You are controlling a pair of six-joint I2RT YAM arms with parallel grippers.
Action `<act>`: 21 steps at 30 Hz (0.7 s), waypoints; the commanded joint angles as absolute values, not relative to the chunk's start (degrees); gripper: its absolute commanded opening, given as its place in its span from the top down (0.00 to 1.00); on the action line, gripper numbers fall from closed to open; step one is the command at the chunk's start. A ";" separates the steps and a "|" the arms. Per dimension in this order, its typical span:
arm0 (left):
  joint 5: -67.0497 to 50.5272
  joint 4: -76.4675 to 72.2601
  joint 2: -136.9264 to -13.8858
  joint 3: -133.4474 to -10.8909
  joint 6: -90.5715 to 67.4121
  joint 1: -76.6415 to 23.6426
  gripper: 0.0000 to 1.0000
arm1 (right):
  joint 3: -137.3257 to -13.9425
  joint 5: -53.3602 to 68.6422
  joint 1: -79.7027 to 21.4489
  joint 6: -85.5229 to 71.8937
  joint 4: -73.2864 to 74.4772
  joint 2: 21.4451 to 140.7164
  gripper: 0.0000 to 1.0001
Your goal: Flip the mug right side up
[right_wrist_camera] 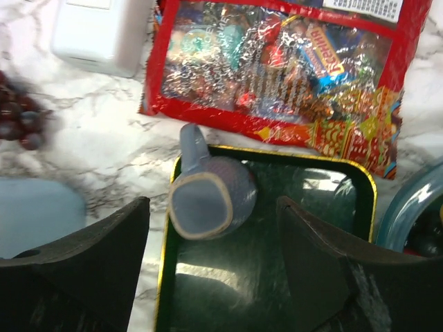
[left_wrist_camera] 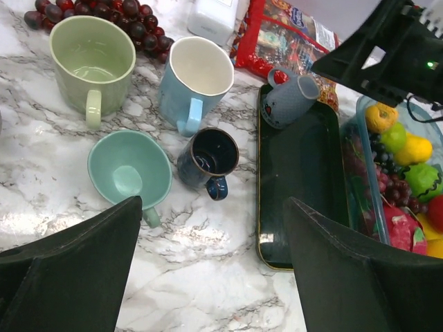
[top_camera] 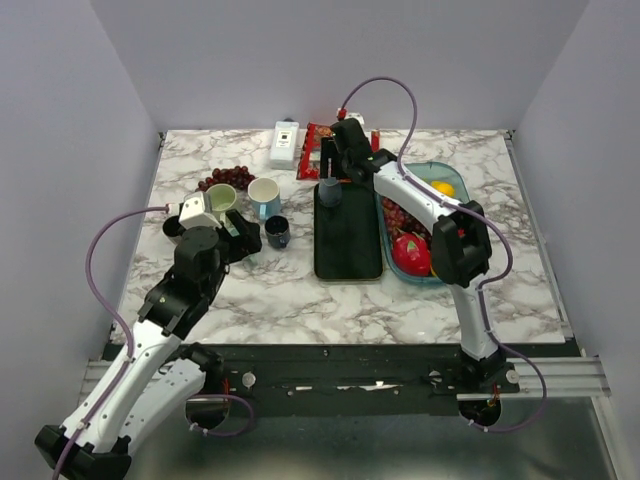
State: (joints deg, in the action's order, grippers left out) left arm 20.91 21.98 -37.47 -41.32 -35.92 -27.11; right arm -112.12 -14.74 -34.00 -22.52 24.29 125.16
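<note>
A grey-blue mug (right_wrist_camera: pixel 208 200) stands upside down, base upward, on the far left corner of the dark tray (top_camera: pixel 348 240). Its handle points toward the candy bag. My right gripper (right_wrist_camera: pixel 213 211) hovers over it, open, with a finger on each side and neither touching it. In the top view the mug (top_camera: pixel 330 190) sits just below the right gripper (top_camera: pixel 338 172). My left gripper (left_wrist_camera: pixel 213 207) is open and holds nothing above bare marble near the front-left cups, far from the mug (left_wrist_camera: pixel 287 100).
Left of the tray stand a green mug (left_wrist_camera: pixel 93 62), a light blue mug (left_wrist_camera: pixel 197 76), a teal cup (left_wrist_camera: pixel 131 169) and a dark blue mug (left_wrist_camera: pixel 208 159). Behind them are grapes (left_wrist_camera: pixel 104 10), a white box (top_camera: pixel 285 143) and a red candy bag (right_wrist_camera: pixel 291 69). A fruit container (top_camera: pixel 432 172) borders the tray's right.
</note>
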 commanded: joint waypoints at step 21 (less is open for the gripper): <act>15.73 21.80 -41.93 -41.93 -33.13 -26.89 0.08 | -117.60 -1.41 -32.96 -7.82 27.24 132.89 0.27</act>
